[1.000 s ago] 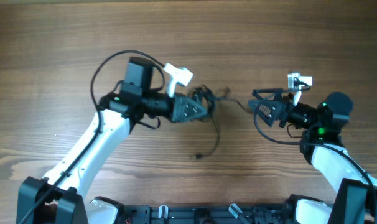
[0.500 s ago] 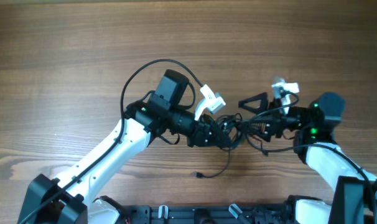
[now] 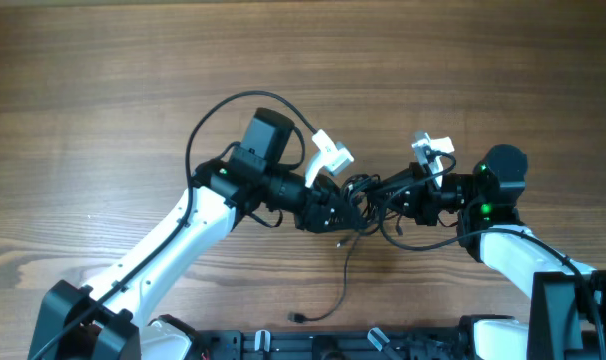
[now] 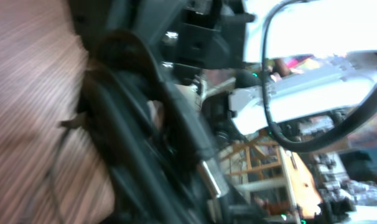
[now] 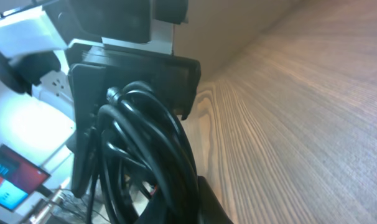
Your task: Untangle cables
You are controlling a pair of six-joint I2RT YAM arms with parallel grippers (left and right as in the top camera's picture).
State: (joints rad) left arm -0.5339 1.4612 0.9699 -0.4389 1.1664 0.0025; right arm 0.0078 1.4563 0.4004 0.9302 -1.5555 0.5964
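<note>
The left gripper point(image 3: 341, 212) reaches in from the left and the right gripper point(image 3: 385, 192) from the right, their tips close together at the middle of the table point(image 3: 103, 80). The cables point(image 3: 363, 190) bunch between the 2 grippers. 1 strand trails toward the near edge, its plug point(image 3: 296, 318) lying left of the bunch.
</note>
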